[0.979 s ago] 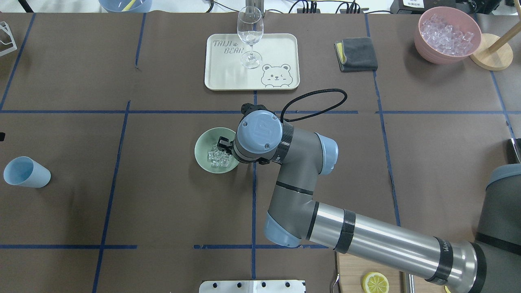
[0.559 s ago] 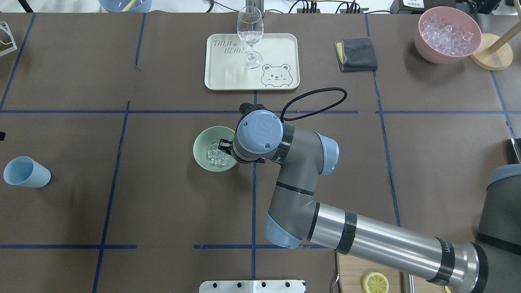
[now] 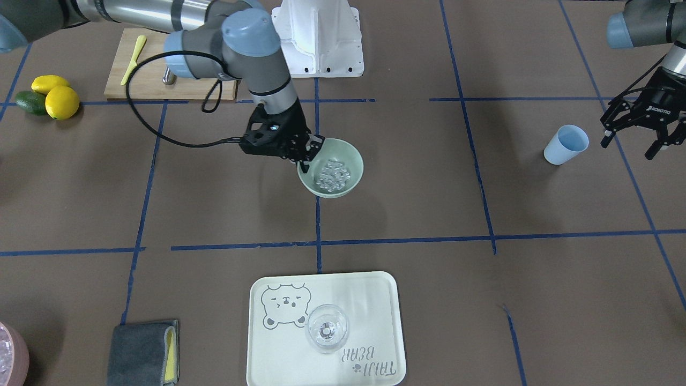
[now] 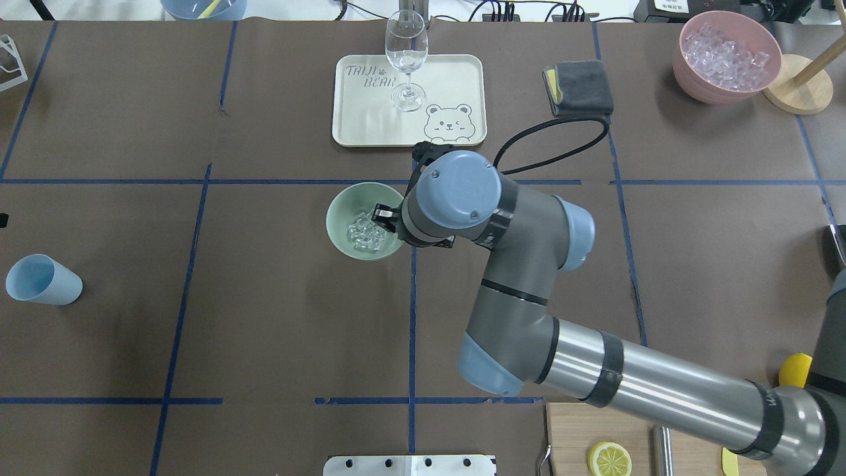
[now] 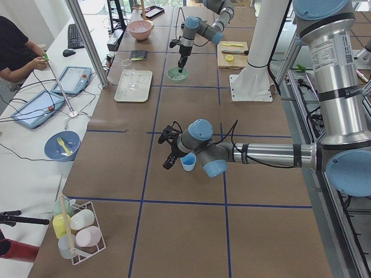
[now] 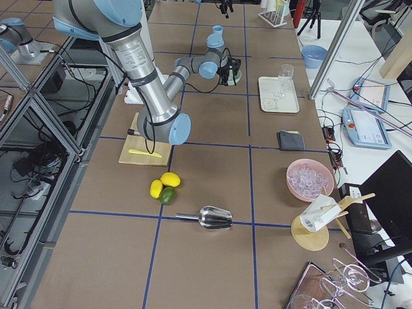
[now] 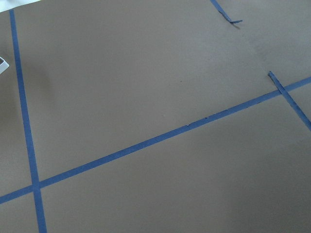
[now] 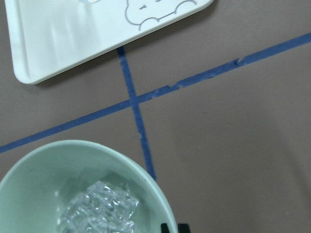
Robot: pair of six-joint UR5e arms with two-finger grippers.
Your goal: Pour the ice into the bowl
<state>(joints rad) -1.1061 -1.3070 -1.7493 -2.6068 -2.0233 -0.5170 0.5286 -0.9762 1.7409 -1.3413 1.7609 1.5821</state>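
Your right arm's fingers (image 3: 304,161) are clamped on the rim of the mint-green bowl (image 4: 344,215), near the bear tray (image 4: 370,125) on the robot's side of it. The ice (image 4: 367,233) is heaped inside the bowl. Far from the tray, your left arm's fingers (image 3: 658,143) hang spread wide.

The right arm (image 4: 522,311) has grey joint housings capped by round pale-blue lids with small screws and an embossed logo, silver tubes ringed with black bands, and a black cable looping out behind the jaws of its black right gripper (image 3: 306,158); the black left gripper (image 3: 628,147) bears white ROBOTIQ lettering behind its jaws.
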